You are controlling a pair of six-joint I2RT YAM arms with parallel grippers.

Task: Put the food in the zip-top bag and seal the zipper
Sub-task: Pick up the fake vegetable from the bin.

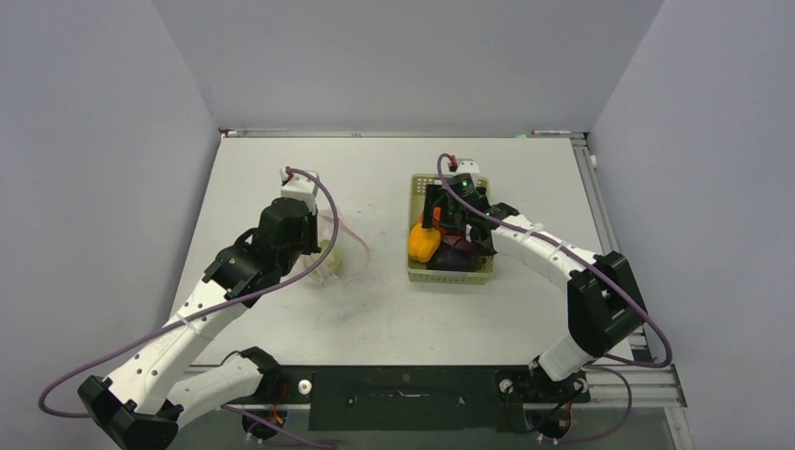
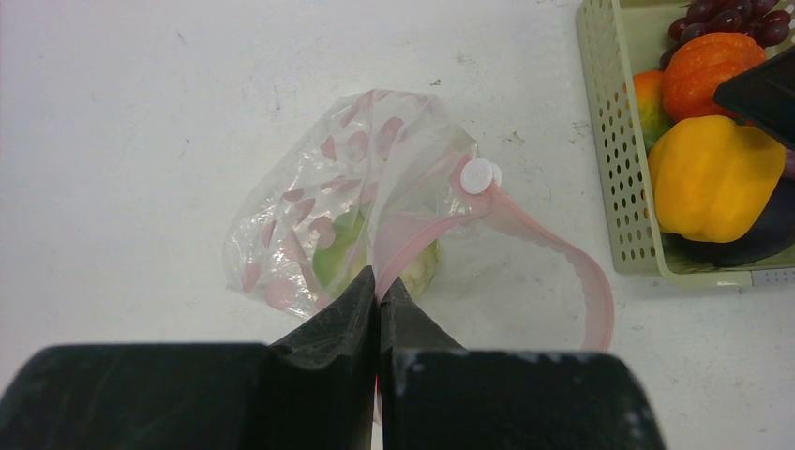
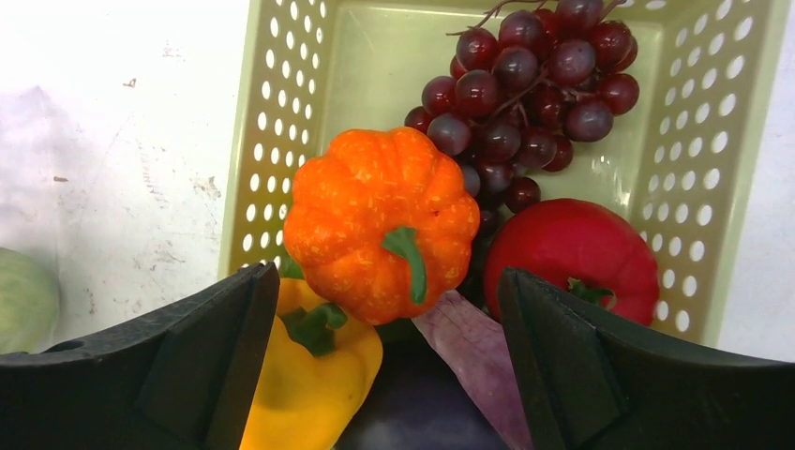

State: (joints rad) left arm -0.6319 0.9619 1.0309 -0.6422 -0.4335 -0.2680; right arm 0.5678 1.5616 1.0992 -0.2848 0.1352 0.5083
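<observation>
My left gripper (image 2: 379,289) pinches shut on the pink edge of the bag (image 2: 309,206) while my right gripper (image 3: 386,281) hovers wide open over the orange pumpkin (image 3: 375,216) in the basket (image 3: 267,141), which I should straddle squarely at its widest before closing.

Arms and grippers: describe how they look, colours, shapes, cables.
White links and black joint housings on the left arm and right arm, a purple cable looping along each. The left gripper and right gripper are matte black and wedge-shaped.
</observation>
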